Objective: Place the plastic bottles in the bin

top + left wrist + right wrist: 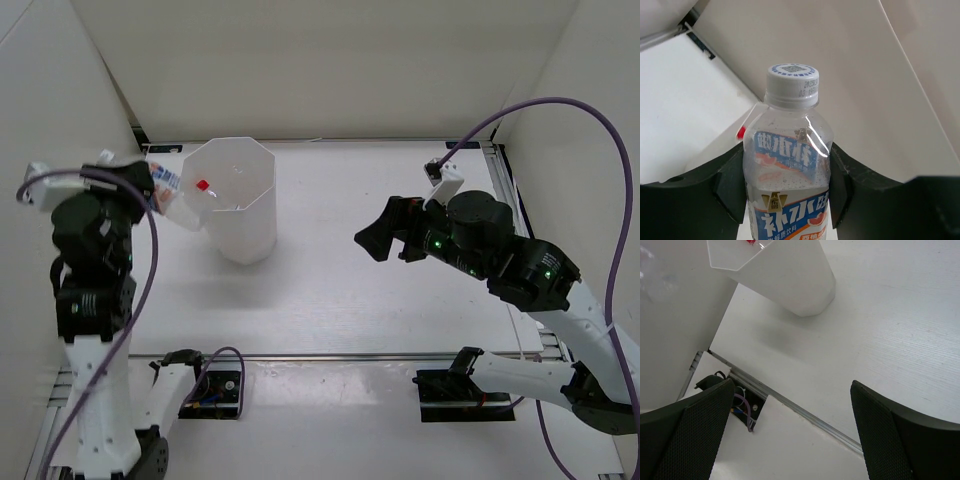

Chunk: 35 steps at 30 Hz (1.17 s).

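The bin [243, 205] stands at the table's back left, tall, white and faceted. My left gripper [150, 192] is shut on a clear bottle [170, 185] with a blue-white label and holds it in the air against the bin's left rim, tilted toward it. In the left wrist view the bottle [787, 165], with a white cap, sits between both fingers [732, 187]. A red cap [203, 186] shows inside the bin, with a clear shape beside it. My right gripper [375, 240] is open and empty right of the bin; its wrist view shows the bin [790, 275].
White walls enclose the table on the left, back and right. A metal rail [380, 355] runs along the near edge, with two black mounting plates [215, 392] and cables. A purple cable [560, 105] arcs above the right arm.
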Tool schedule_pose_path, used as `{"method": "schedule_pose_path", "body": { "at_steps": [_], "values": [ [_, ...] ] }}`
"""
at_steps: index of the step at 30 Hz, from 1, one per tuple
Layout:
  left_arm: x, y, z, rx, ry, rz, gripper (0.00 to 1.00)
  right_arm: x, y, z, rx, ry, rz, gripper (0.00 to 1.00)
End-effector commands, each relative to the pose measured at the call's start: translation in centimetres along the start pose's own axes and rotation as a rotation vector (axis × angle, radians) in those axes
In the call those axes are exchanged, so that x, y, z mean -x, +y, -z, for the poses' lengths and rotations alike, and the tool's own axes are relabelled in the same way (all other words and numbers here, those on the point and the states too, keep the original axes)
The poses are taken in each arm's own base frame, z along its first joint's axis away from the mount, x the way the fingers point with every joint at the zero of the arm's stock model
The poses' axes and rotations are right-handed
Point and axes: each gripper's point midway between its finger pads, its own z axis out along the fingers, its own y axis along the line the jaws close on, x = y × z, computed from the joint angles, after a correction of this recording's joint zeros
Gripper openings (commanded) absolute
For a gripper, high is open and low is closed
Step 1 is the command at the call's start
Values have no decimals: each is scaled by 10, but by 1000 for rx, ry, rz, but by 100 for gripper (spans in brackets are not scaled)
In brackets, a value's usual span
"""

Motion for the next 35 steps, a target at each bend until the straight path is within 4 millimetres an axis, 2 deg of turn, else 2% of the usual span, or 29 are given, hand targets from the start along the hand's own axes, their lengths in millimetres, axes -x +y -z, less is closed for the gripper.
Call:
{"method": "schedule_pose_path", "body": {
  "at_steps": [1, 3, 4, 5, 7, 9, 10, 11, 12, 13, 16, 17, 19, 20, 21, 22, 23, 24, 26, 27, 29, 30, 31, 33, 35],
  "values": [
    [-11, -12, -71, 34, 23, -124, 33, 15, 9, 5, 36, -61, -2, 100],
    [-14, -18, -92, 53, 33, -187, 33, 15, 8, 5, 35, -61, 7, 100],
    [-12, -24, -111, 73, 19, -215, 35, 15, 8, 9, 36, -61, -2, 100],
    [-13, -24, -118, 84, 19, -261, 35, 15, 8, 9, 36, -61, -2, 100],
    [-25, -25, -132, 102, 39, -309, 35, 15, 4, 16, 32, -71, -12, 100],
    [-32, -32, -131, 81, 55, -347, 45, 6, -5, 14, -3, -56, -33, 100],
    [-35, -38, -127, 57, 65, -353, 62, 3, -10, 18, -21, -49, -42, 100],
    [-36, -43, -122, 38, 70, -364, 90, -1, -17, 16, -56, -46, -48, 100],
    [-41, -49, -116, 9, 81, -395, 100, -5, -20, 17, -63, -37, -64, 100],
    [-40, -53, -111, -10, 81, -416, 100, -5, -23, 17, -80, -37, -62, 100],
    [-20, -67, -77, -90, 39, -467, 100, -12, -31, 22, -112, -15, -65, 100],
    [-7, -62, -56, -103, 3, -459, 100, -17, -35, 23, -127, 5, -60, 100],
    [4, -45, -35, -76, -38, -441, 100, -23, -41, 19, -159, 32, -41, 100],
    [8, -21, -16, -43, -71, -435, 100, -25, -43, 22, -168, 42, -38, 100],
    [3, -2, -8, -10, -68, -430, 100, -28, -46, 19, -191, 56, -40, 100],
    [-3, 15, -2, 22, -59, -414, 100, -31, -48, 16, -204, 73, -35, 100],
    [-7, 42, 15, 78, -44, -420, 100, -33, -49, 17, -210, 80, -42, 100],
    [-25, 70, 17, 148, 6, -439, 100, -36, -48, 13, -211, 95, -40, 100],
    [-37, 102, 31, 235, 40, -392, 100, -40, -45, 10, -199, 117, -52, 100],
    [-50, 135, 37, 338, 79, -430, 100, -46, -49, 7, -216, 142, -52, 100],
    [-54, 156, 42, 404, 64, -430, 100, -50, -46, 4, -202, 168, -44, 100],
    [-49, 170, 44, 456, 18, -450, 100, -54, -45, 1, -197, 192, -31, 100],
    [-46, 175, 44, 484, -4, -455, 100, -56, -40, -1, -174, 217, -13, 100],
    [-39, 177, 41, 491, -54, -485, 100, -61, -43, -2, -190, 238, -8, 100],
    [-30, 186, 37, 556, -123, -522, 100, -57, -47, -3, -216, 217, -22, 100]
  ]
}}
